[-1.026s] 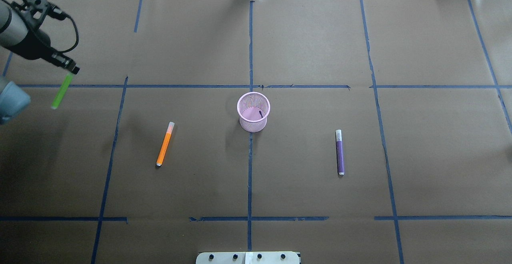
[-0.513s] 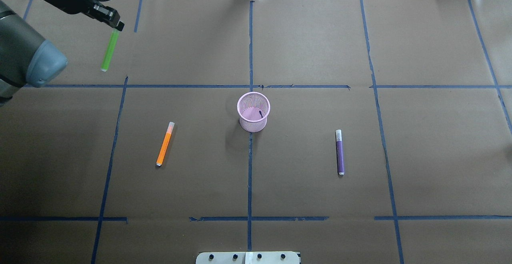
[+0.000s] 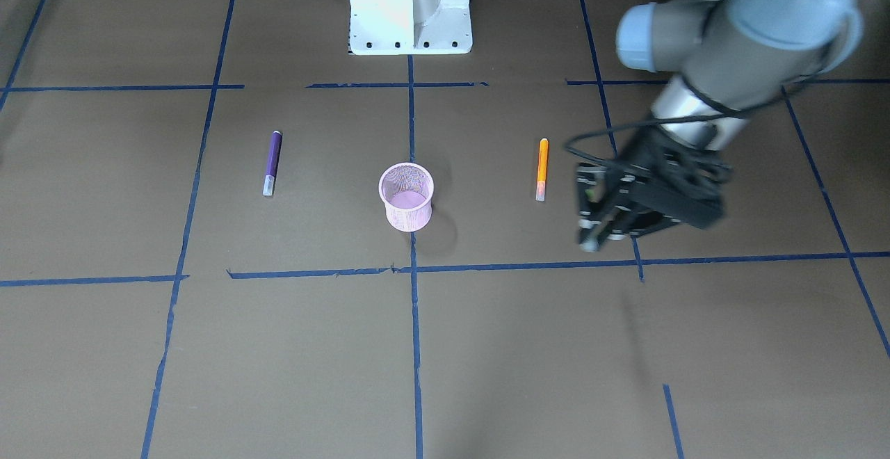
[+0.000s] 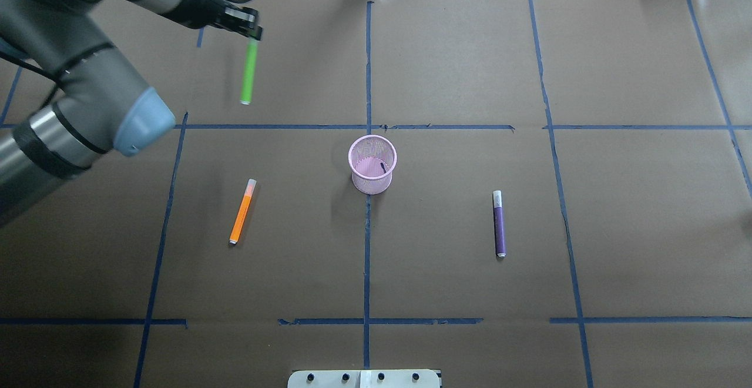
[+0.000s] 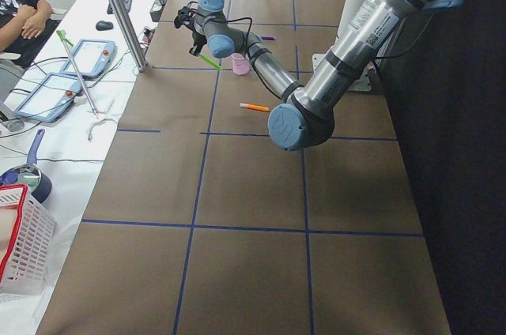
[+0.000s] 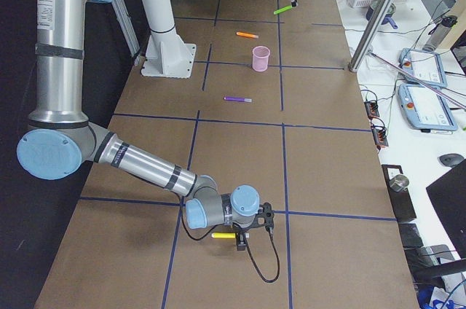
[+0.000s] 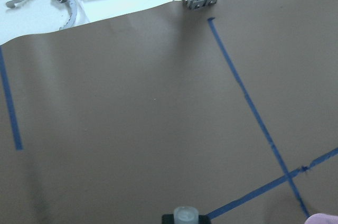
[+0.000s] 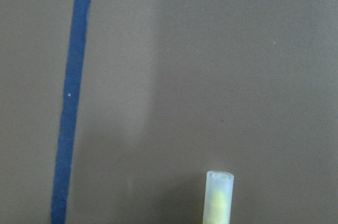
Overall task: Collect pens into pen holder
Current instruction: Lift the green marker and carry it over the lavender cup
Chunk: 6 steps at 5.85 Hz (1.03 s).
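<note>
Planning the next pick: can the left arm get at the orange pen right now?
Probably not yet. The left hand is closed on the green pen, so it has no free grip. The way itself looks free: the orange pen lies alone, with nothing over it, on that arm's side.

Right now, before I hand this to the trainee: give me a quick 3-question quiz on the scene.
1. True or false: the orange pen stands in the holder.
2. On which side of the holder, in the robot's own terms, does the purple pen lie? A left, B right, C inside it.
3. Fill in: the left gripper is shut on the ___ pen.
Key: 1 false; 2 B; 3 green pen.
</note>
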### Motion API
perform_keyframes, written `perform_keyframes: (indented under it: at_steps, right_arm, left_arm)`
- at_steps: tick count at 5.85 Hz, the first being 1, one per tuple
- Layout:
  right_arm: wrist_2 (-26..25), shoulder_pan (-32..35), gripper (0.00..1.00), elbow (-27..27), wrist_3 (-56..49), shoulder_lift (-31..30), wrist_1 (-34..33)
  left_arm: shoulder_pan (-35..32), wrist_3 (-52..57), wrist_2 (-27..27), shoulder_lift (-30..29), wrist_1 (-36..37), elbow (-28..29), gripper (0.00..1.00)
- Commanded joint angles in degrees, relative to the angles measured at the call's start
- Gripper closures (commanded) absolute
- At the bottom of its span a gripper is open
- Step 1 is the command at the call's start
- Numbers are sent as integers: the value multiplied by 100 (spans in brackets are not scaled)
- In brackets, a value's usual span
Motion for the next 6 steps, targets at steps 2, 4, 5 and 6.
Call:
perform_keyframes:
  at_steps: [2,4,5,6]
  right_arm:
    - [6,5,0,1,-2,0,0]
    - [6,5,0,1,6,0,0]
    - [6,5,0,1,7,0,0]
    - [6,5,0,-8,7,0,0]
  left_arm:
    - [1184,-1053,1519,-559,-1031,379,100]
    - [1484,-1074,1690,-639,-1254,643,100]
    - [1538,-1074,1699,-613,-1534,861,100]
    - [1643,-1074,1699,-491,-1737,977,100]
